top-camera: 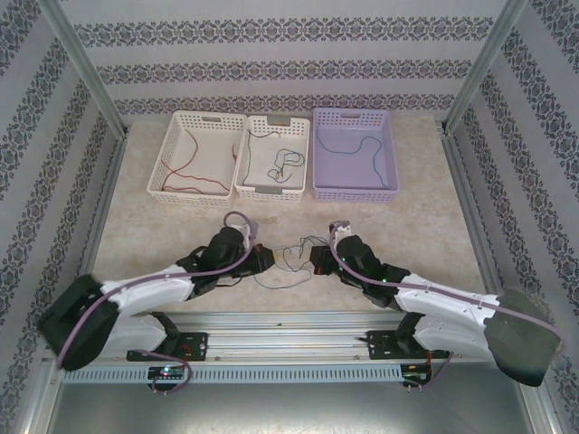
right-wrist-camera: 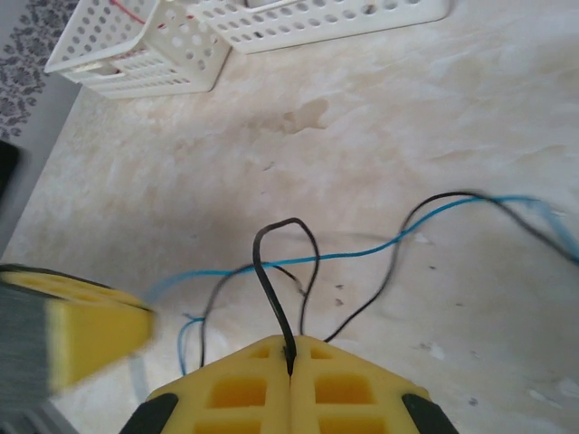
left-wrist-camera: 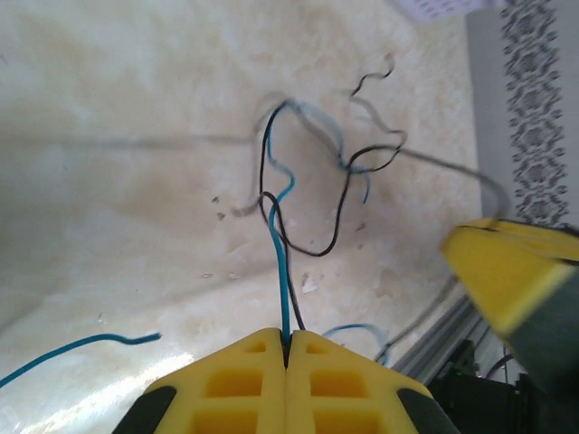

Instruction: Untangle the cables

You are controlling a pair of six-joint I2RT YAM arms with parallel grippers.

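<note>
Left wrist view has the left tool (left-wrist-camera: pixel 286 339) closed tight on the blue cable (left-wrist-camera: pixel 282 262). A dark strand enters the seam beside it, and I cannot tell whether that one is pinched too. In the right wrist view the right tool (right-wrist-camera: pixel 290 348) is likewise clamped, on a loop of the black cable (right-wrist-camera: pixel 269 280). From above, both tools sit low over the surface (top-camera: pixel 434 226), near each other, with the two cables lying knotted between them. They are thin, limp wires that cross and loop over one another several times.

Farther back, three baskets stand side by side. The left white basket (top-camera: pixel 210 117) holds a red cable (top-camera: pixel 194 188), the middle white basket (top-camera: pixel 276 119) a second black cable (top-camera: pixel 285 163), and the lilac basket (top-camera: pixel 353 112) a second blue cable (top-camera: pixel 362 145), each alone. I judge most of the sorting done. The blue-black pair is gripped but not yet pulled apart.
</note>
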